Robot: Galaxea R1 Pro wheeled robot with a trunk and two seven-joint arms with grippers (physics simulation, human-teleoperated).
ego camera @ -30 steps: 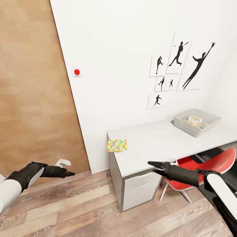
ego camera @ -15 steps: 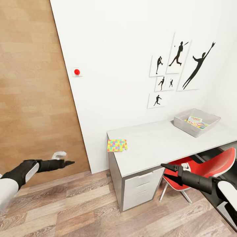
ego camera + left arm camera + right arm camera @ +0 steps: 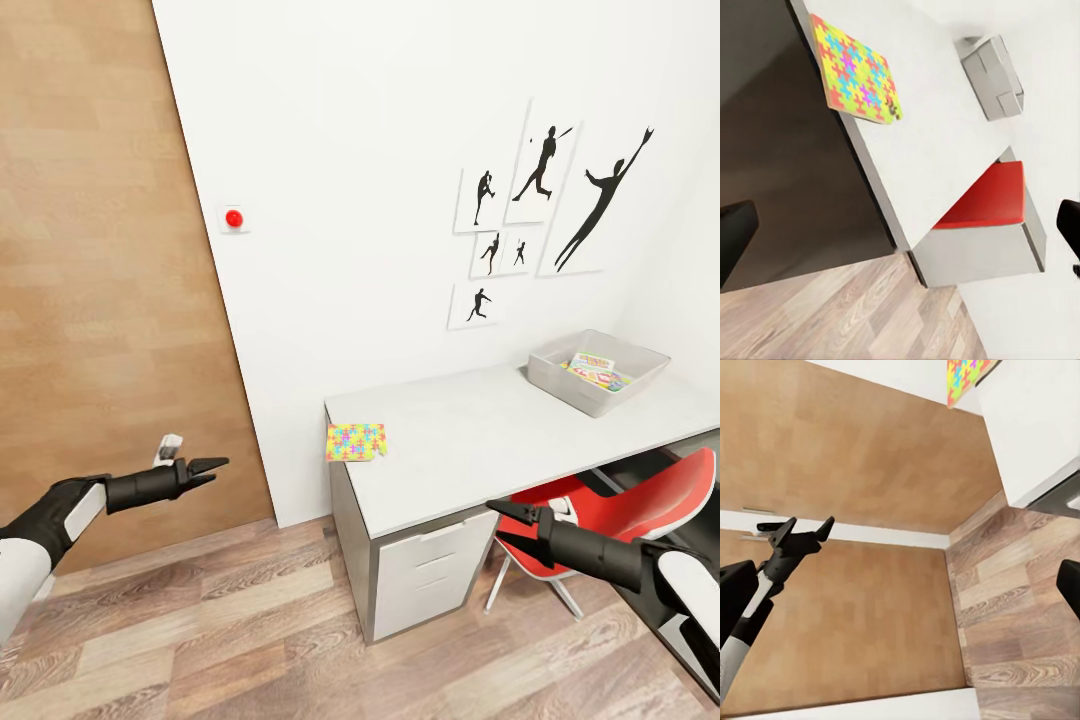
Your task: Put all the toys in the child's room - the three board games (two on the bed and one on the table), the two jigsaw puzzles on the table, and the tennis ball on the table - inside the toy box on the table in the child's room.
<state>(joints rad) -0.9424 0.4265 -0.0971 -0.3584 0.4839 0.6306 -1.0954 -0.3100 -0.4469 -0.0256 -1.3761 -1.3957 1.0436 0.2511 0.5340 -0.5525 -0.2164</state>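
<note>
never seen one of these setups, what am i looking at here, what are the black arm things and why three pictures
It is a simulated two-armed robot. The big picture comes from its head camera; the other two come from cameras near each gripper. The left gripper and right gripper are both open and hold nothing. Ahead is a white desk with a colourful jigsaw puzzle at its left edge and a grey toy box further back, something colourful already inside. A red chair sits under the desk.

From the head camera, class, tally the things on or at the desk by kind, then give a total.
Jigsaw puzzle: 1
Toy box: 1
Colourful flat toy inside the box: 1 visible; it could hide others
Red chair: 1
Total: 4
</note>
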